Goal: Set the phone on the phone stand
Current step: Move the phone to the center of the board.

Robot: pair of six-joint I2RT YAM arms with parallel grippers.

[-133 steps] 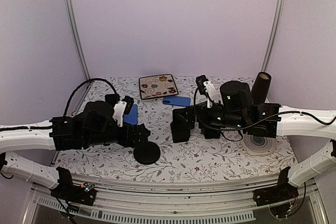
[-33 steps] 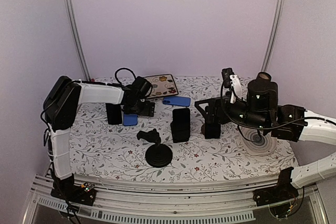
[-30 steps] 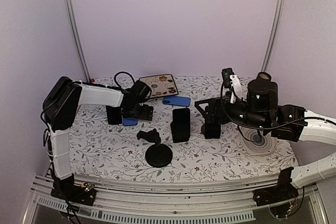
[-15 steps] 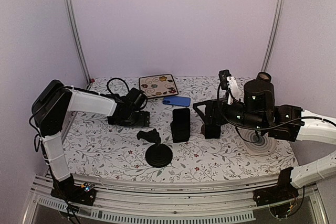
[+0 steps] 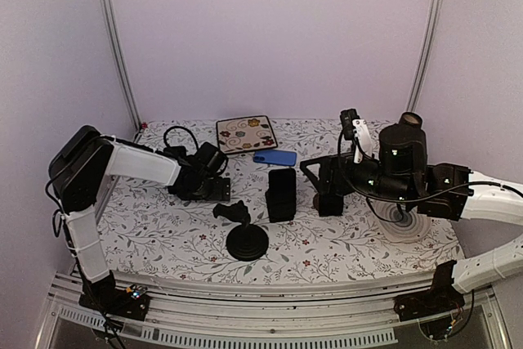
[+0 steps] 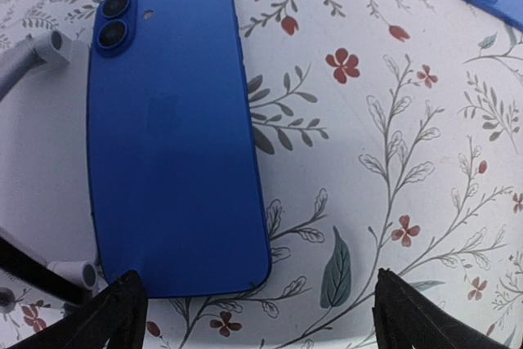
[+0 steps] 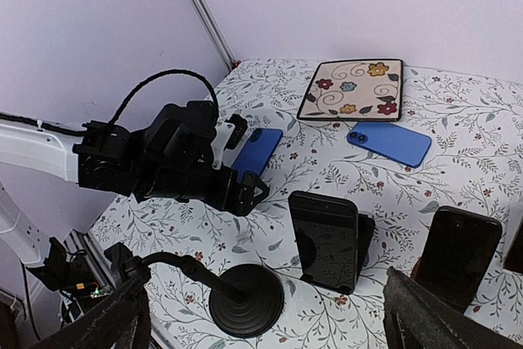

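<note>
A blue phone (image 6: 172, 136) lies face down on the flowered cloth, camera lenses at its far end. My left gripper (image 6: 261, 328) hovers open just above its near end; one finger is over the phone's near corner and the other is out over bare cloth. From above, the left gripper (image 5: 216, 189) hides this phone. The phone stand (image 5: 247, 243), a black round base with a bent neck, stands nearer the front. It also shows in the right wrist view, the phone stand (image 7: 245, 300) below the blue phone (image 7: 257, 149). My right gripper (image 5: 317, 176) hangs open and holds nothing.
A second blue phone (image 5: 274, 157) lies by a flowered square plate (image 5: 246, 134). A black phone (image 5: 282, 194) stands upright on a small prop mid-table, and another dark phone (image 7: 453, 255) stands to its right. A grey round disc (image 5: 404, 222) lies under the right arm.
My left gripper has come down and to the back over the blue phone, which it now covers in the top view. The right arm has shifted slightly right.
</note>
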